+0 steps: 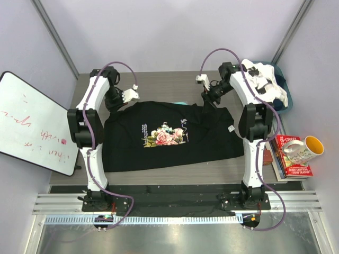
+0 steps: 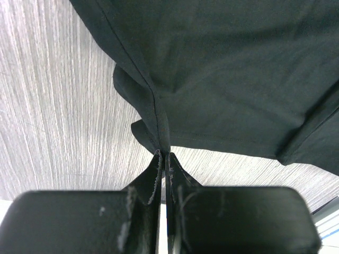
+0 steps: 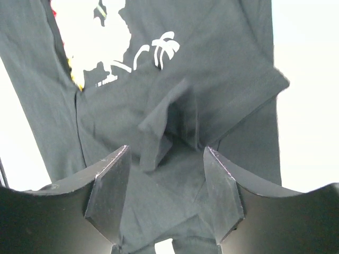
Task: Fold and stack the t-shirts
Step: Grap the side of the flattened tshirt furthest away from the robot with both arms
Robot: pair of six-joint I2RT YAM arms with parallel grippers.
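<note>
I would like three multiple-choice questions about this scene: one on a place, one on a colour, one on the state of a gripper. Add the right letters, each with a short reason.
1. Where does the mug stand?
A) on a plate
B) on the books
C) in a sink

2. What colour is the t-shirt spread on the table?
A) black
B) white
C) red

3. In what state is the left gripper?
A) open above the cloth
B) holding the mug
C) shut on the t-shirt's edge

Answers:
1 B: the top view shows it on the stack at the right.
2 A: the cloth is black, with a rose print.
3 C: the left wrist view shows the seam pinched between closed fingers.
</note>
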